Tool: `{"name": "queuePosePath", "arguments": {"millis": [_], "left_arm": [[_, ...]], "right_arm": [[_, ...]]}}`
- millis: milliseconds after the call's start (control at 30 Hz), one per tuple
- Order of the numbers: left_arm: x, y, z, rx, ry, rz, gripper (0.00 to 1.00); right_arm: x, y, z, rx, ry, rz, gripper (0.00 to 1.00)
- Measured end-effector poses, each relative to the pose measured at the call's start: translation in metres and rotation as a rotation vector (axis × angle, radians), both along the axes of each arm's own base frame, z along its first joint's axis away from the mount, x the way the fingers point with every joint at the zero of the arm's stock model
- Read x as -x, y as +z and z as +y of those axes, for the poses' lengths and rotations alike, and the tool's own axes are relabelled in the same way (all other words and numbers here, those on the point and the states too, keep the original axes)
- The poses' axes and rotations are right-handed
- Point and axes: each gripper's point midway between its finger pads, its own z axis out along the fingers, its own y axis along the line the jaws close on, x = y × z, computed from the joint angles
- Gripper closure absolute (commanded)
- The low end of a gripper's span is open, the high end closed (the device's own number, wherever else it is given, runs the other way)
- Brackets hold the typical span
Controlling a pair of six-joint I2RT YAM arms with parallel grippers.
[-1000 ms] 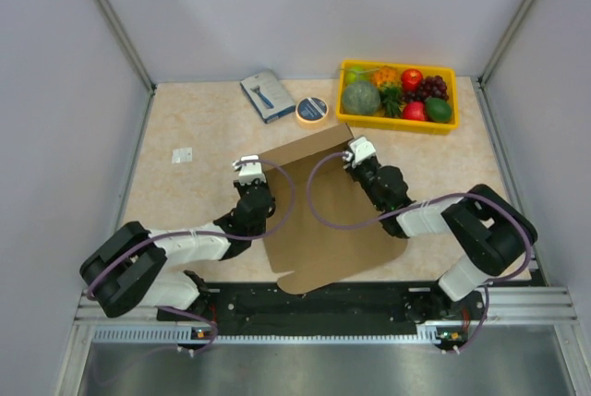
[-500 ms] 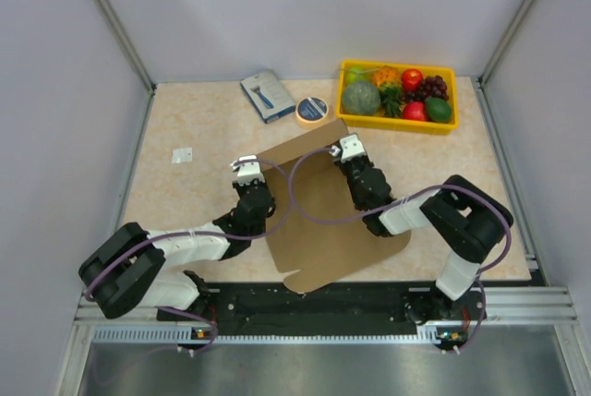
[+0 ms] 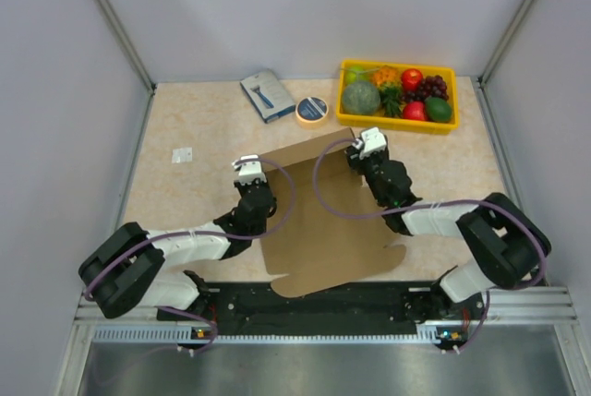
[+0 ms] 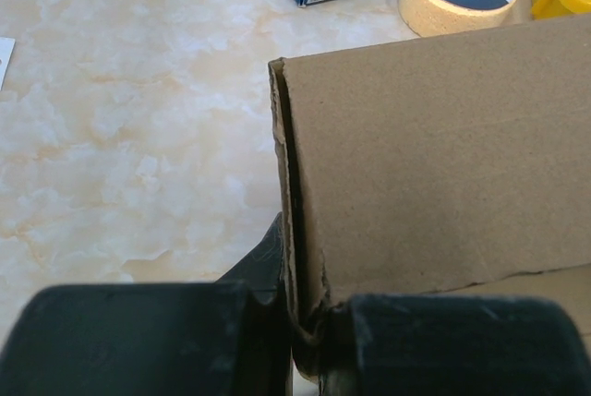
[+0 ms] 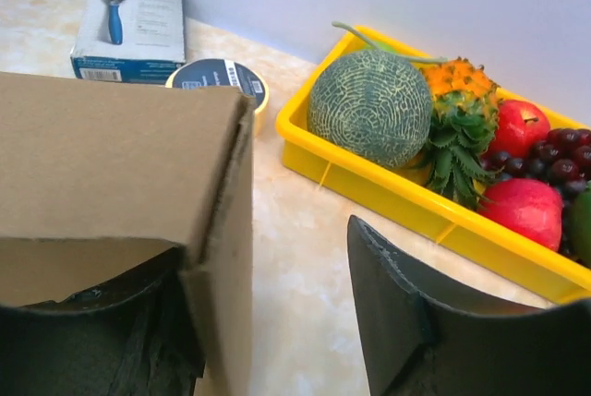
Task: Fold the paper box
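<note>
The paper box (image 3: 323, 225) is a flat brown cardboard sheet in the table's middle, with its far panel folded up. My left gripper (image 3: 248, 168) is shut on the upright panel's left edge; in the left wrist view the cardboard (image 4: 434, 156) is pinched between the fingers of the gripper (image 4: 309, 313). My right gripper (image 3: 368, 144) is at the panel's right corner. In the right wrist view it (image 5: 263, 253) is open: the left finger is under the cardboard (image 5: 102, 138) and the right fingertip (image 5: 388, 276) is clear of it.
A yellow fruit tray (image 3: 398, 123) stands at the back right, close behind the right gripper (image 5: 369, 184). A tape roll (image 3: 312, 110) and a blue-grey packet (image 3: 267, 94) lie behind the box. A small white slip (image 3: 182, 155) lies at the left.
My right gripper swung left and then back to the right along the raised panel, and the sheet turned slightly with it. My left gripper has kept its hold in place.
</note>
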Motion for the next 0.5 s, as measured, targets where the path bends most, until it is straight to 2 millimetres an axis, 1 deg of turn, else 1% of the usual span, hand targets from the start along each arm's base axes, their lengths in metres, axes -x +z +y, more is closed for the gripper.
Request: {"name": "queuePosePath", "arguments": {"millis": [67,133,267,333,400,433,467,500], "left_arm": [[0.000,0.000,-0.001,0.002,-0.005,0.000,1.00],[0.000,0.000,-0.002,0.000,-0.010,0.001,1.00],[0.001,0.001,-0.003,-0.007,-0.017,0.003,1.00],[0.002,0.000,-0.003,-0.008,-0.018,0.005,1.00],[0.002,0.000,-0.003,-0.010,-0.021,0.007,1.00],[0.002,0.000,-0.003,-0.011,-0.022,0.009,1.00],[0.002,0.001,-0.004,-0.012,-0.026,0.010,1.00],[0.002,0.001,-0.006,-0.014,-0.031,0.013,1.00]], "right_arm": [[0.001,-0.002,-0.006,-0.018,0.024,0.019,0.45],[-0.001,-0.007,-0.011,-0.027,0.048,0.044,0.49],[0.002,-0.021,-0.006,-0.015,0.101,0.099,0.51],[0.004,-0.025,-0.004,-0.015,0.117,0.117,0.56],[0.005,-0.029,-0.002,-0.016,0.124,0.127,0.81],[0.005,-0.031,-0.001,-0.014,0.128,0.133,0.95],[0.006,-0.034,0.001,-0.011,0.135,0.143,1.00],[0.007,-0.039,0.004,-0.005,0.142,0.153,1.00]]}}
